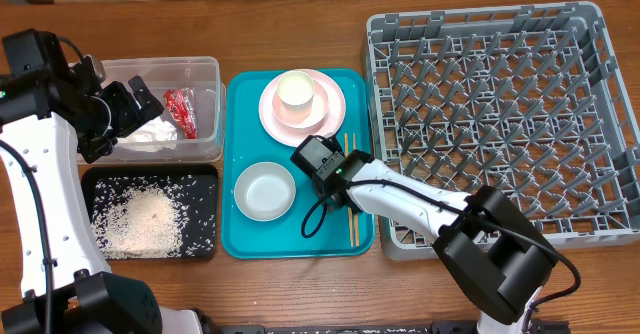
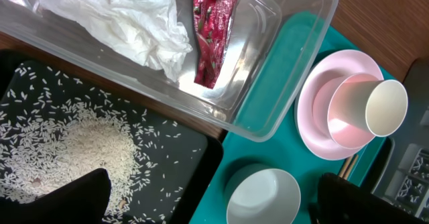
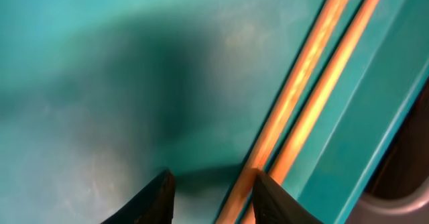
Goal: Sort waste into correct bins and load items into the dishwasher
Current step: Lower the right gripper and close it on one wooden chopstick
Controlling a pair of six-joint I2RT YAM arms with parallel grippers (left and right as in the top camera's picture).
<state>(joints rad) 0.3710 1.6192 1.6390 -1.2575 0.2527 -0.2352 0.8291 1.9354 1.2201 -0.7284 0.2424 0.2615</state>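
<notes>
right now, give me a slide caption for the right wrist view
The right gripper hangs open just above the teal tray, its fingers at the two wooden chopsticks.

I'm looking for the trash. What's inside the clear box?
Inside the clear box lie a crumpled white tissue and a shiny red wrapper, side by side. Anything under the tissue is covered, so I cannot tell.

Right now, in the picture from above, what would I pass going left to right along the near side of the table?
black tray with rice → pale bowl → chopsticks → grey dish rack
</notes>
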